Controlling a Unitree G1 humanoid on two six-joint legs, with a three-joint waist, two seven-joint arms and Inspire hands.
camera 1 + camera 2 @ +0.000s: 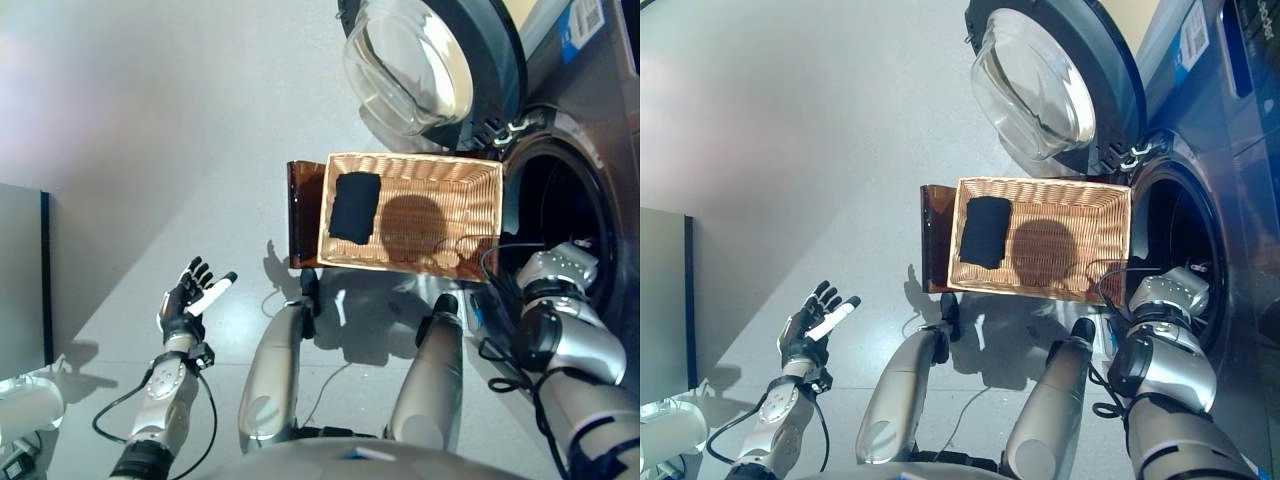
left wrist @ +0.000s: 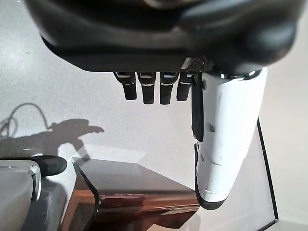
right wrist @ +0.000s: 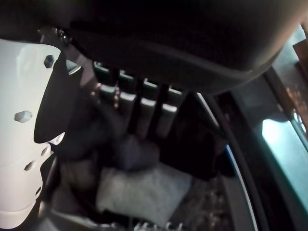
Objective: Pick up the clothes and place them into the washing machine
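Observation:
A woven basket (image 1: 412,160) stands on a brown stand in front of the washing machine's open drum (image 1: 560,195). One folded dark cloth (image 1: 355,207) lies at its left end. My right arm reaches into the drum, so the eye views hide that hand. In its wrist view my right hand (image 3: 144,108) hangs inside the drum with fingers straight, just above a dark garment (image 3: 137,151) lying on a light grey cloth (image 3: 144,192). My left hand (image 1: 190,300) is held open and empty over the floor at the lower left.
The machine's round glass door (image 1: 410,65) stands swung open behind the basket. The brown stand (image 1: 300,215) under the basket juts out at its left side. A grey cabinet (image 1: 20,280) lines the left edge. Bare grey floor spreads to the left.

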